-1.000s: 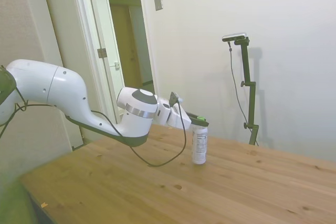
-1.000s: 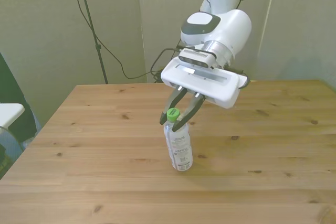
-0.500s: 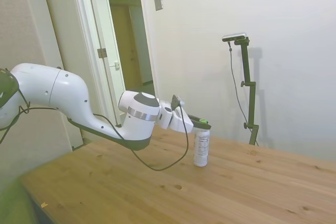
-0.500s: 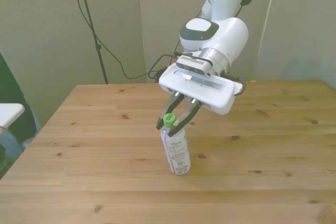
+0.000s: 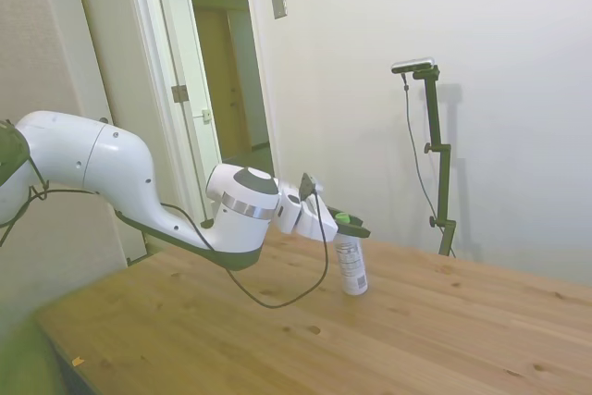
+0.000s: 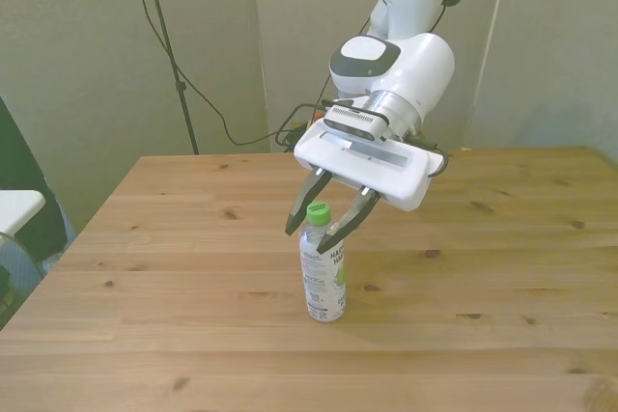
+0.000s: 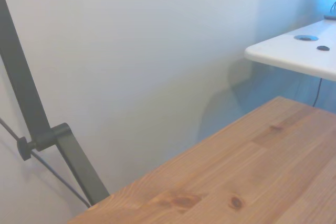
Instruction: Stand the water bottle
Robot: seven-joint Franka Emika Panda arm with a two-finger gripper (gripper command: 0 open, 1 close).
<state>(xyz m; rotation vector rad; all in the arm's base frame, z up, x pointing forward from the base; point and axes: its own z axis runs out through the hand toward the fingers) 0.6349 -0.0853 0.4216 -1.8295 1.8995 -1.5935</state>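
Water bottle (image 6: 323, 275) stood upright mid-table (image 6: 502, 267), well clear of every table edge, bare wood all round. Gripper (image 6: 324, 219) hung at its green cap (image 6: 318, 211), fingers spread either side, not pinching it.

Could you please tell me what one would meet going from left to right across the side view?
Open doorway → grey wall plate → end effector, open around the bottle's green cap → water bottle, standing slightly tilted on the wooden table.
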